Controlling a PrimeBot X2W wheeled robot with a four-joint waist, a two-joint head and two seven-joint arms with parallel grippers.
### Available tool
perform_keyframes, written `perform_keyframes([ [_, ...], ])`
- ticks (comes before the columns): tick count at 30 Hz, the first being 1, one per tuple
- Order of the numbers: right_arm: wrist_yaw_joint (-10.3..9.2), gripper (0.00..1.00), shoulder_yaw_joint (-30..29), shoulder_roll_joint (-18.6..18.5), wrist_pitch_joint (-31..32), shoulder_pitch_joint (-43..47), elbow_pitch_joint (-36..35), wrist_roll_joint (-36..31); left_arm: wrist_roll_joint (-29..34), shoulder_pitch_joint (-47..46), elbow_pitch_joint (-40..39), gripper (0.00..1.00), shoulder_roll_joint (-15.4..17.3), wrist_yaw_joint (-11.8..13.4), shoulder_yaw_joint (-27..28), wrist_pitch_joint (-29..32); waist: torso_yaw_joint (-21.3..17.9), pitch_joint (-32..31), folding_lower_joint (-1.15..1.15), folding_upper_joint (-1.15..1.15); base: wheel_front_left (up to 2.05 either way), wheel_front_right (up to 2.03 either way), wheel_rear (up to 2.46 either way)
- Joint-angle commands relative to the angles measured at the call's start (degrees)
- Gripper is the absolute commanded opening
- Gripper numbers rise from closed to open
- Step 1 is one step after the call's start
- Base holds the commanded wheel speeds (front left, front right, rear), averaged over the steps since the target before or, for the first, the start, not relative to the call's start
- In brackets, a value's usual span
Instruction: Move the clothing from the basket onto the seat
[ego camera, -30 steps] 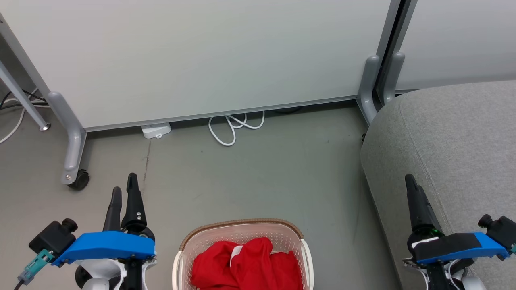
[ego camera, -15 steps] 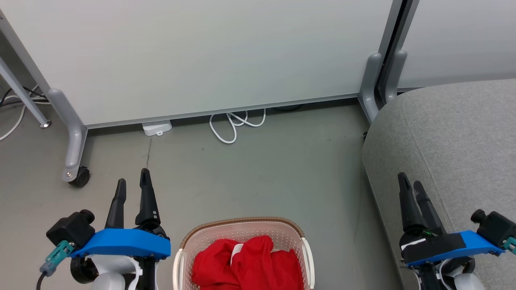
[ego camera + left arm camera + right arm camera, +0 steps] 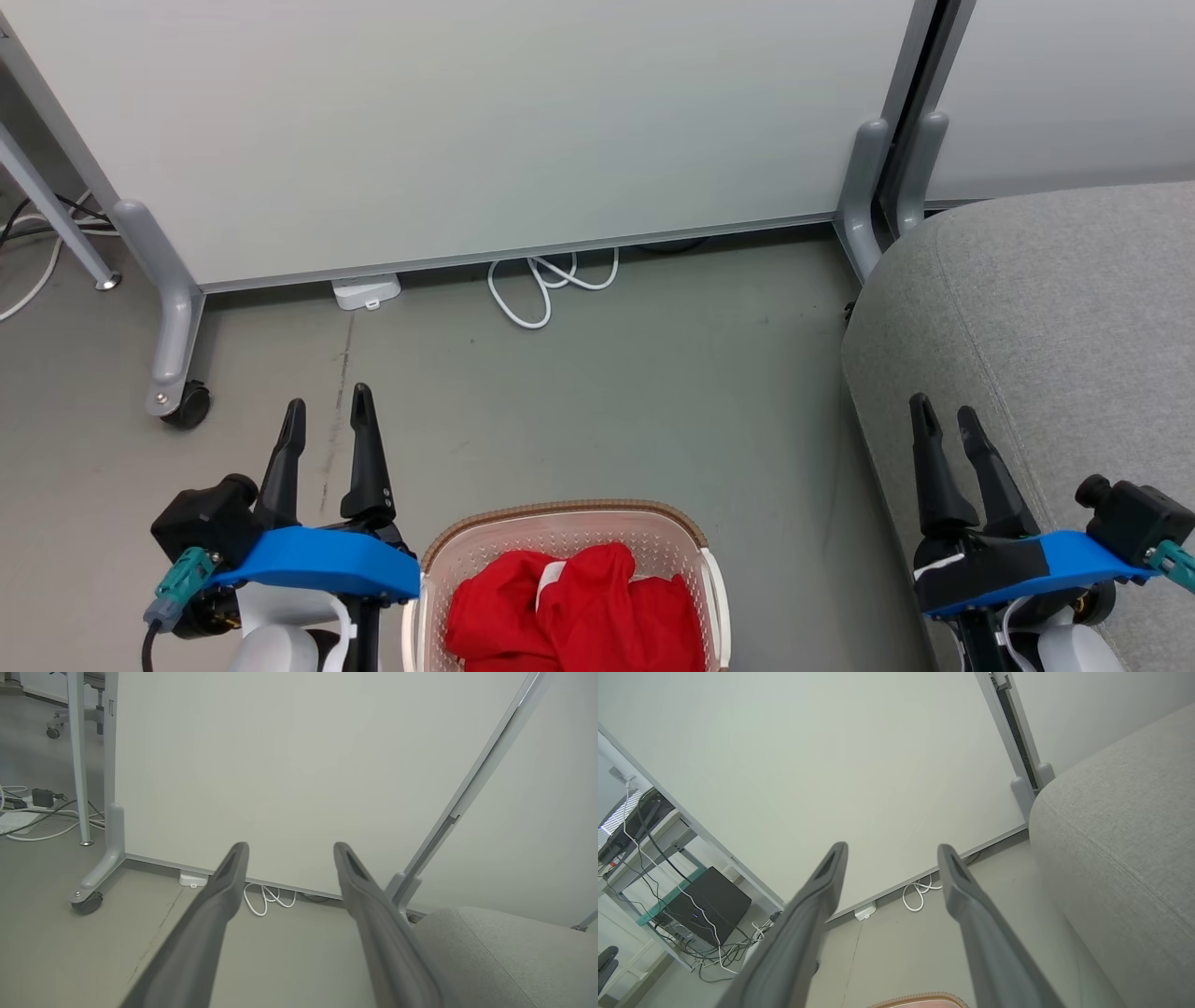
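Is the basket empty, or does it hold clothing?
Not empty: bunched red clothing lies inside the basket, below its brown rim.

No legible lettering, label or number anywhere; the white strip [image 3: 551,580] on the clothing [image 3: 611,611] perhaps a tag.

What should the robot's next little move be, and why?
Probably swing the left gripper over the clothing in the basket and dip down. It and the right gripper stand open and empty, it hovers beside the basket's rim, and the clothing lies inside, none on the visible seat.
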Motion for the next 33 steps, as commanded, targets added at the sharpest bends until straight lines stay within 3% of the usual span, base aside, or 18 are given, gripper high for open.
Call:
perform_keyframes([
  [1,0.11,1.0,0.2,-0.5,-0.6,-1.3,-0.3,-1.4,1.6,-1.3,-0.3,1.0,0.4,0.2,-0.2,-0.6,0.0,0.0,0.0,0.0,0.0,0.0,0.0],
  [33,0.14,1.0,-0.2,-0.6,-4.8,-2.2,3.1,-20.2,18.5,-2.4,1.2,1.0,1.7,2.3,-5.1,-4.7,0.4,0.8,0.0,0.0,0.0,0.0,0.0],
])
